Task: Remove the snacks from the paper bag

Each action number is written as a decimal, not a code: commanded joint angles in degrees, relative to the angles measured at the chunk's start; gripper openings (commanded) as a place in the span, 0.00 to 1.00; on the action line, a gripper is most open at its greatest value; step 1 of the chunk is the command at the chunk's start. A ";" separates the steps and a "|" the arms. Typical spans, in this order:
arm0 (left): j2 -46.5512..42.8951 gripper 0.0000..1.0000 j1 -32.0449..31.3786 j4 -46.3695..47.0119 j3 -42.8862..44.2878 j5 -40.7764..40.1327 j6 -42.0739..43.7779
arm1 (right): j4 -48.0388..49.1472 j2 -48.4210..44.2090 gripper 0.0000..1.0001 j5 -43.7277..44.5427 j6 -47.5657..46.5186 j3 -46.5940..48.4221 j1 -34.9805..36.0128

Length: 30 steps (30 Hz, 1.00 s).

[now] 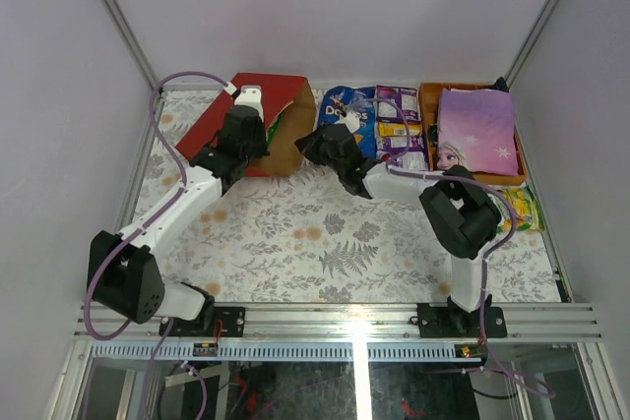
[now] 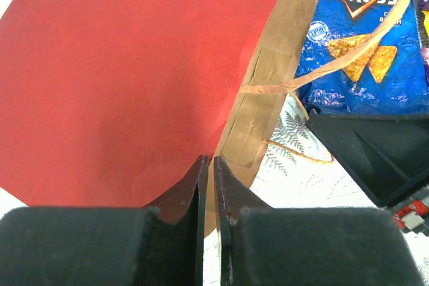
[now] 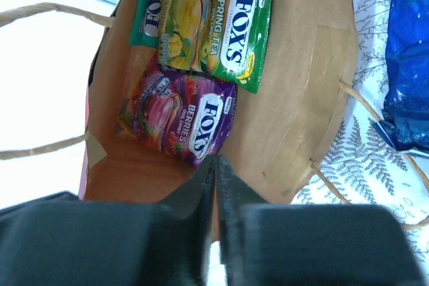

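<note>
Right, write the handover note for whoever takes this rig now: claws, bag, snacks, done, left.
Left claw: shut on the edge of the red paper carrier bag, which lies on its side.
Right claw: shut at the bag's mouth, tips by the purple Fox's Berries packet; grip unconfirmed.
Done: the large blue Doritos bag lies out on the table.
Left to do: the purple packet, the yellow-green Fox's Spring Tea packet and the teal Fox's packet are inside the bag.

You face plain white walls (image 1: 345, 7) around a table (image 1: 295, 253) under grey fern-print cloth (image 1: 413, 263), a bright aluminium rail (image 1: 335, 320) along the bottom of the frame.
</note>
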 commanded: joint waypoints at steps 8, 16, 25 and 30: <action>-0.56 0.06 0.31 1.25 1.14 -0.45 0.47 | -17.64 23.36 0.70 -0.85 -11.27 39.70 -0.71; -0.17 0.06 0.31 1.69 1.04 0.07 0.64 | -20.90 32.76 0.69 -0.44 -8.17 47.79 -3.15; -0.32 0.06 0.40 1.89 0.96 0.48 0.58 | -24.07 41.72 0.69 -1.44 -7.17 58.38 -4.81; -0.29 0.06 0.40 1.89 0.96 0.50 0.55 | -22.21 43.75 0.68 -1.81 -4.23 58.65 -4.82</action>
